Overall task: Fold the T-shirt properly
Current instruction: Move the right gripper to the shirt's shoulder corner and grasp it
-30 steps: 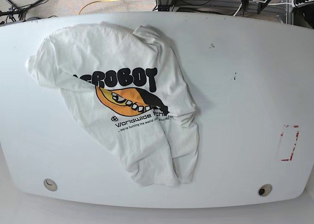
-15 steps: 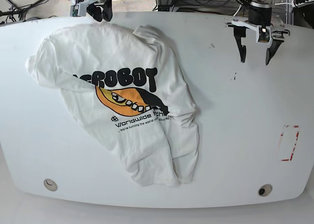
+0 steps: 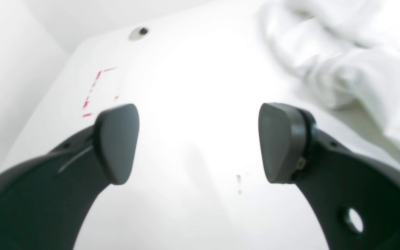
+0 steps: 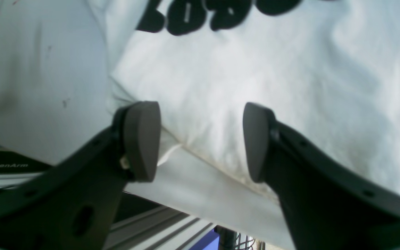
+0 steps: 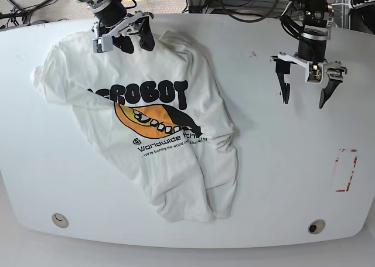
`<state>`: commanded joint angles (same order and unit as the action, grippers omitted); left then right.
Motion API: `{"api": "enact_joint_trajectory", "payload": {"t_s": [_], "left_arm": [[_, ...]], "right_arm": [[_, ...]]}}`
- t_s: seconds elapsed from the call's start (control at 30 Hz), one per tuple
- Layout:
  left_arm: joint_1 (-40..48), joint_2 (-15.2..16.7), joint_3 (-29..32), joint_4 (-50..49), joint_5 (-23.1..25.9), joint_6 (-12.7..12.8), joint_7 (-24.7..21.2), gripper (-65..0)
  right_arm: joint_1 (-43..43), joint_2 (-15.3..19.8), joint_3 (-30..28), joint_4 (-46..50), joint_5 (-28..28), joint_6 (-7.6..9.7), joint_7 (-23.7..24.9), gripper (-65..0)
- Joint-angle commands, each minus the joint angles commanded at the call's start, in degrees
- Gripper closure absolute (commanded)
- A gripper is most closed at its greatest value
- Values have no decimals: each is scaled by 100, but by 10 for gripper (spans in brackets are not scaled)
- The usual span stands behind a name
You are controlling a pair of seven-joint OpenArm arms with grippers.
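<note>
- white table [image 5: 281, 173] is filling most of the base view, with cables and stands crowding the floor along the top edge.
- crumpled t-shirt [image 5: 146, 120] is lying on the left half of the table, its black lettering and orange oval print facing up, one end trailing toward the lower middle of the frame.
- right gripper [image 5: 124, 40] is hovering at the upper left of the base view over the shirt's top edge; in the right wrist view its fingers [image 4: 141, 142] are standing spread apart above the white cloth, pinching nothing.
- left gripper [image 5: 310, 86] is hanging at the upper right of the base view above bare table, well apart from the shirt, its fingers [image 3: 116, 142] spread wide and empty.
- red tape marks [image 5: 345, 170] are sitting near the right edge of the table.
</note>
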<state>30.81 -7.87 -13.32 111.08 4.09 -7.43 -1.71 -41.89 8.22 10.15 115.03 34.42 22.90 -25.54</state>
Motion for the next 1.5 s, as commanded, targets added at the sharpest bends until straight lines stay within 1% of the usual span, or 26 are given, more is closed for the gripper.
{"api": "enact_joint_trajectory", "payload": {"t_s": [0.07,0.2,0.27,0.43,0.47,0.53,0.73,0.83,0.93,1.03,1.07,1.13,1.2,1.3,1.4,1.47,1.5], "left_arm": [[-9,-62,0,0,0,0,9,-497],[-9,-70,-9,0,0,0,9,-497],[-18,-70,-18,0,0,0,9,-497],[-26,-44,9,-26,0,0,18,-497],[-26,-44,9,-26,0,0,18,-497],[-26,-35,18,-35,0,0,18,-497],[-26,-26,176,-35,0,0,18,-497],[-26,-26,193,-35,0,0,18,-497],[-88,-26,193,-35,0,0,18,-497],[-149,-26,193,-35,0,0,18,-497],[-158,-26,193,-35,0,0,18,-497],[-176,-26,193,-35,0,0,18,-497],[-176,-35,185,-35,0,0,18,-497],[-176,-35,158,-35,0,0,18,-497],[-176,-53,158,-35,0,0,18,-497],[-176,-44,158,-35,0,0,18,-497],[-176,-44,158,-35,0,0,18,-497]], "right_arm": [[0,0,70,0,-9,-26,0,-355],[-141,-35,545,0,0,-44,-9,-355],[-237,-88,879,-9,26,-44,-9,-355],[-273,-457,1705,-18,0,-44,-26,-355],[-308,-536,1855,-18,0,-18,-53,-355],[-273,-642,2127,-26,9,0,-211,-355],[97,-712,2673,-149,44,0,-905,-355],[290,-941,3059,-255,44,0,-1116,-360],[589,-1002,3367,-387,44,9,-1556,-361],[853,-1020,3657,-571,44,44,-2110,-361],[932,-1029,3754,-633,44,149,-2268,-361],[1134,-1046,3938,-747,44,475,-2585,-361],[1275,-1046,4044,-862,44,703,-2892,-361],[1503,-1046,4176,-1046,44,923,-3279,-361],[1644,-1108,4220,-1160,44,1152,-3429,-360],[1662,-1125,4211,-1169,44,1222,-3429,-360],[1670,-1143,4211,-1169,44,1231,-3429,-358]]}}
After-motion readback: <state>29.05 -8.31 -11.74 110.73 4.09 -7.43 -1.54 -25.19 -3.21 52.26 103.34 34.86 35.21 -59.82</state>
